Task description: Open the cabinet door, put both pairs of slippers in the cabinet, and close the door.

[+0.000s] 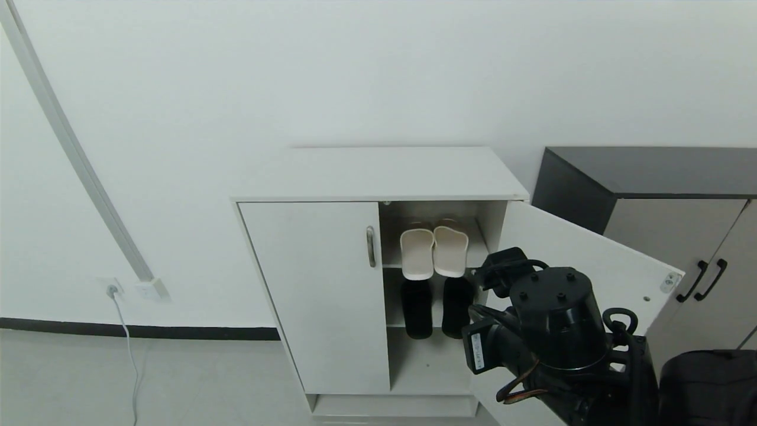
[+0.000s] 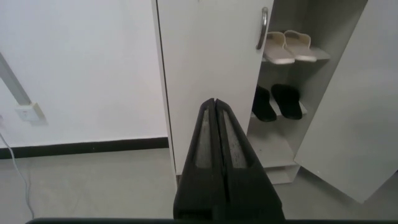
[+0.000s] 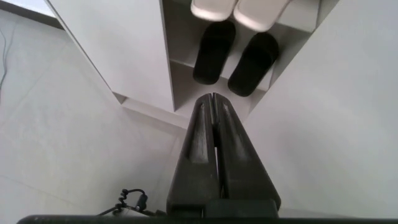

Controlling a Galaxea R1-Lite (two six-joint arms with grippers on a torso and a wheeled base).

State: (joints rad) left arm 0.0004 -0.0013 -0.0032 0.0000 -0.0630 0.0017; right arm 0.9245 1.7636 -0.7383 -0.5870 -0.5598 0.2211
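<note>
White cabinet (image 1: 378, 171): right door (image 1: 582, 257) swung open toward 4 o'clock, left door (image 1: 310, 284) shut, with a grey bar handle (image 1: 371, 247). Cream slippers (image 1: 433, 251) sit side by side on the upper shelf, heels out, and black slippers (image 1: 434, 307) are at 6 o'clock of them, one shelf down. Left tool (image 2: 214, 107) and right tool (image 3: 213, 101) are both pinched together, holding nothing.

From the head we look forward and down on the cabinet (image 1: 378, 171) against the far wall (image 1: 378, 71), its right door (image 1: 615, 266) swung open toward us. Our left wrist view faces the cabinet front from farther off on the left, past the closed left gripper (image 2: 214, 102); our right wrist view looks down past the closed right gripper (image 3: 213, 98), near the cabinet's open half. All three share the white slippers (image 1: 417, 254) shelved above the black slippers (image 1: 417, 310).
</note>
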